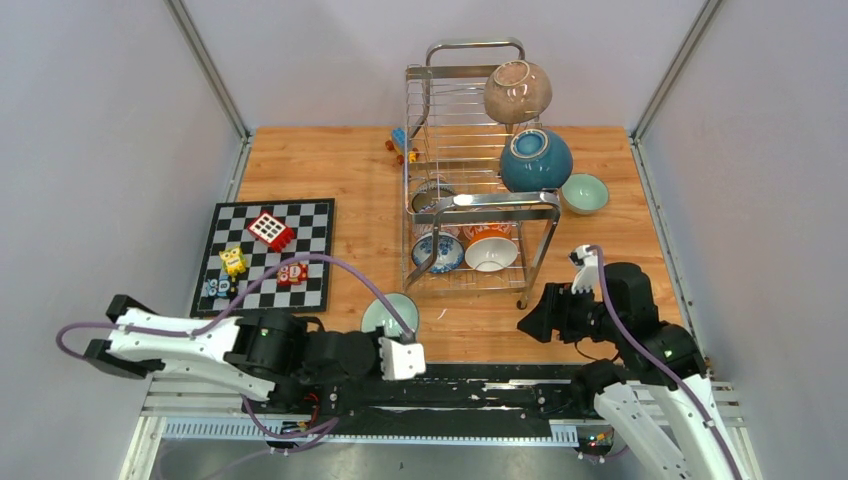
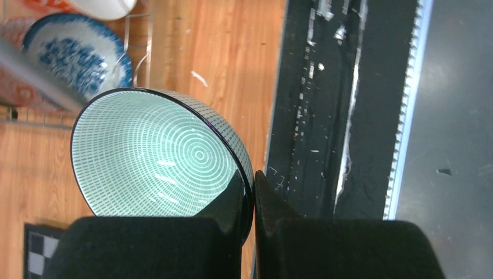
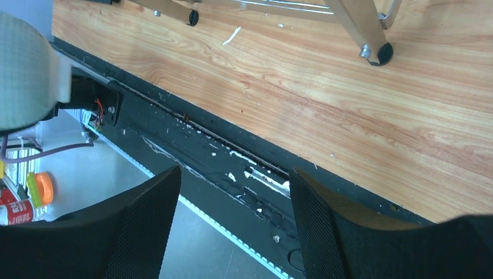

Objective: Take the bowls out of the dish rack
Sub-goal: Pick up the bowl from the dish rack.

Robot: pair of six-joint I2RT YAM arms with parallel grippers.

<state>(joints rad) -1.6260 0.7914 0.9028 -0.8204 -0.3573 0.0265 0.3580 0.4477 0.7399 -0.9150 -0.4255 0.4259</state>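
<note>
The chrome dish rack [image 1: 482, 207] stands at the table's middle back. A speckled brown bowl [image 1: 517, 91] and a dark teal bowl [image 1: 536, 160] rest on its right side. In its lower tier sit a blue-white patterned bowl [image 1: 438, 253] and an orange-white bowl [image 1: 491, 251]. A mint green bowl [image 1: 584, 193] lies on the table to the rack's right. My left gripper [image 2: 254, 187] is shut on the rim of a green-lined bowl [image 2: 154, 154], which it holds near the table's front edge [image 1: 388, 314]. My right gripper [image 3: 232, 195] is open with nothing in it, in front of the rack [image 1: 537, 318].
A black-and-white chequered board [image 1: 318, 218] with small toy blocks lies at the left. More toy blocks [image 1: 401, 146] sit behind the rack. The rack's foot [image 3: 381, 54] stands on the wood close to my right gripper. A black rail [image 1: 480, 385] runs along the near edge.
</note>
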